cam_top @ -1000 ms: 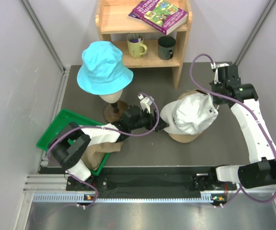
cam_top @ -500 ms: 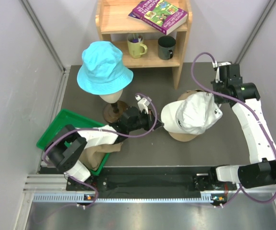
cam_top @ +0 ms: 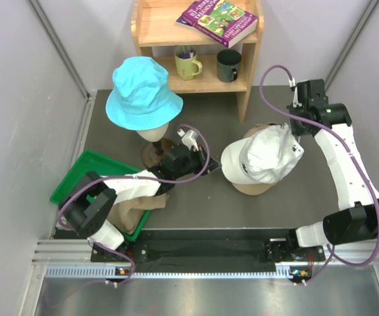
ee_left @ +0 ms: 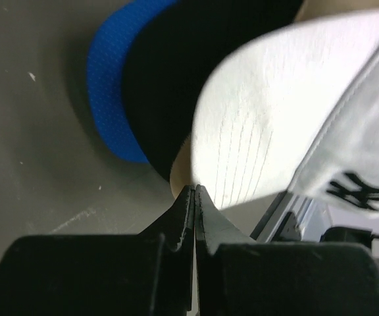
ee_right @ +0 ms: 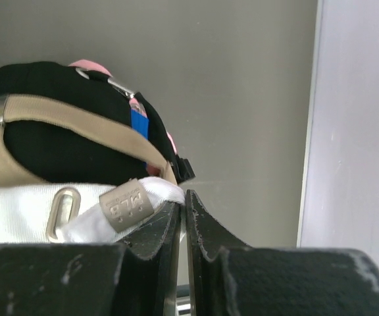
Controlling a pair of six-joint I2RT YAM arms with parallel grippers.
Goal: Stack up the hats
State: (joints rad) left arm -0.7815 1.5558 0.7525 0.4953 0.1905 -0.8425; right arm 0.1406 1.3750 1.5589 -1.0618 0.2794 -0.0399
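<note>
The right gripper (ee_right: 184,195) pinches the back strap of the white cap (cam_top: 258,158), right of the counter's middle. The left gripper (ee_left: 194,191) is clenched on nothing just beside its brim.

White arms (cam_top: 347,164), purple cables (cam_top: 263,85), black fingers (ee_left: 173,227)

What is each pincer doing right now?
Left pincer: closed, nothing visibly held.
Right pincer: closed on the white cap, at its back strap.

Blue cap (ee_left: 107,99) mostly hidden, white cap (ee_left: 275,118) cropped
</note>
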